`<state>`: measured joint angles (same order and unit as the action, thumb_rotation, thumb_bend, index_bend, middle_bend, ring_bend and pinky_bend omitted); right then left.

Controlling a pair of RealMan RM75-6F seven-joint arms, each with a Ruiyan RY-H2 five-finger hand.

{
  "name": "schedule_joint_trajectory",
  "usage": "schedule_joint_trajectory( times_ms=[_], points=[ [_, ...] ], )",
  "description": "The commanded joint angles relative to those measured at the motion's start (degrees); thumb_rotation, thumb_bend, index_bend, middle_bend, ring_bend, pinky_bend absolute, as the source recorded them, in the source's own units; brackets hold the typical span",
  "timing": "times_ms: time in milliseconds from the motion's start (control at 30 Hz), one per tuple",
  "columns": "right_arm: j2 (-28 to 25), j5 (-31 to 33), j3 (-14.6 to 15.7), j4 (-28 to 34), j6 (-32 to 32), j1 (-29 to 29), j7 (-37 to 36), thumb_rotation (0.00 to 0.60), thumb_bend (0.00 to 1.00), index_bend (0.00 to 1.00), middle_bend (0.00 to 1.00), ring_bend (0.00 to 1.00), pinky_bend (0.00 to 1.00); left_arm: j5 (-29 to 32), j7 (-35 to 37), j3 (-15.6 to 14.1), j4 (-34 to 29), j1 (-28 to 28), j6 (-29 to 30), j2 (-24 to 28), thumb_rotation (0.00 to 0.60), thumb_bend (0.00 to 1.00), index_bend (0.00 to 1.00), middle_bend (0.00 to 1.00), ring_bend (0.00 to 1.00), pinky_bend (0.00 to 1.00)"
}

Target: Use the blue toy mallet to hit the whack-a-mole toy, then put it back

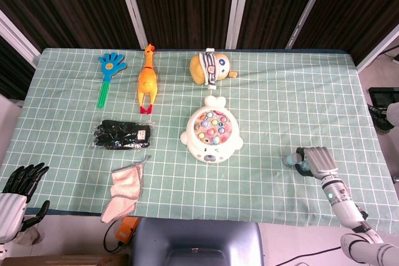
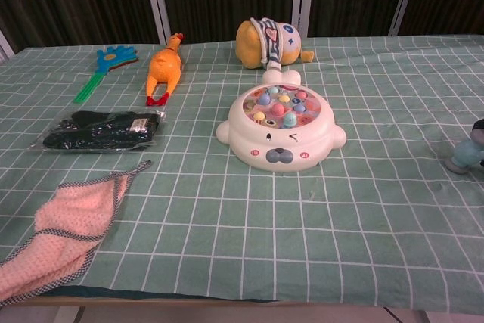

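Whack-a-mole toy [image 1: 211, 131], a smooth white plastic seal with a round face of coloured pegs, sits near the middle of the table [image 1: 287, 85], whose cloth is pale green with a white grid. Just beyond it lies a soft plush doll [image 1: 211, 67] in yellow with a striped band. On the left, a slim rubber chicken [image 1: 147, 79], orange and glossy, lies lengthwise beside a blue hand-shaped clapper [image 1: 108, 73] on a green stick. Nearer, a crinkled clear bag of black items [image 1: 121, 134] lies flat, and a pink knitted cloth [image 1: 124, 191] with dark trim droops over the near edge. The blue toy mallet [image 1: 293, 160], small and pale blue with a rounded head, rests on the cloth at the near right, under the right hand [image 1: 317, 161], whose fingers curl over it; whether they truly grip it I cannot tell. The black-fingered left hand [image 1: 19, 188] hangs off the near left corner, fingers apart and holding nothing.
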<state>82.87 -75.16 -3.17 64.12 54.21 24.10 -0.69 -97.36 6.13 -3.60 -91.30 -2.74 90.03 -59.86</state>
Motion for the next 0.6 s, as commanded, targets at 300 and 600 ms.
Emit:
schedule_joint_trajectory(
  times_ms=[300, 600],
  points=[
    [1.2, -1.6, 0.0, -1.5, 1.6, -0.3, -2.3, 0.600, 0.52, 1.00, 0.72, 0.80, 1.00, 0.0, 0.1, -0.1, 0.0, 0.0, 0.0, 0.1, 0.600, 0.43, 0.03, 0.04, 0.00, 0.00],
    [-7.5, -2.5, -1.5, 10.0, 4.5, -0.9, -4.5, 0.600, 0.52, 1.00, 0.73, 0.81, 1.00, -0.5, 1.3, -0.1, 0.2, 0.2, 0.8, 0.4, 0.600, 0.43, 0.03, 0.04, 0.00, 0.00]
  ],
)
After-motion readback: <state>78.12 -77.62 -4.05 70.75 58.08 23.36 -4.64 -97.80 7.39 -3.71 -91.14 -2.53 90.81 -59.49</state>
